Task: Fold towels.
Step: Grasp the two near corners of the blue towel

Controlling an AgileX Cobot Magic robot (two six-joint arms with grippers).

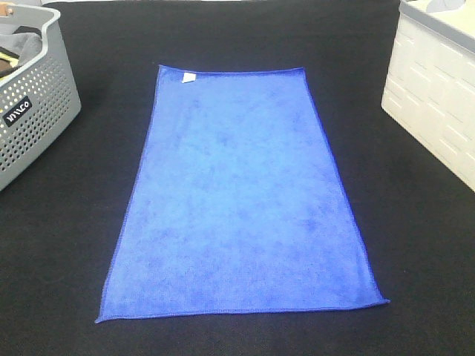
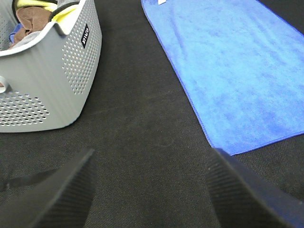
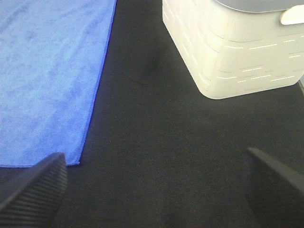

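While my left gripper point(image 2: 149, 190) hangs part open and right gripper point(image 3: 154, 190) wide open with nothing held, each is over the black mat point(image 1: 67, 245), just off a near corner of the towel point(image 1: 241, 200). Towel lies flat, unfolded, mid-mat, tag point(image 1: 188, 77) at far left corner. Grey basket point(image 1: 37, 119) left of it, white bin point(image 1: 438, 111) right.
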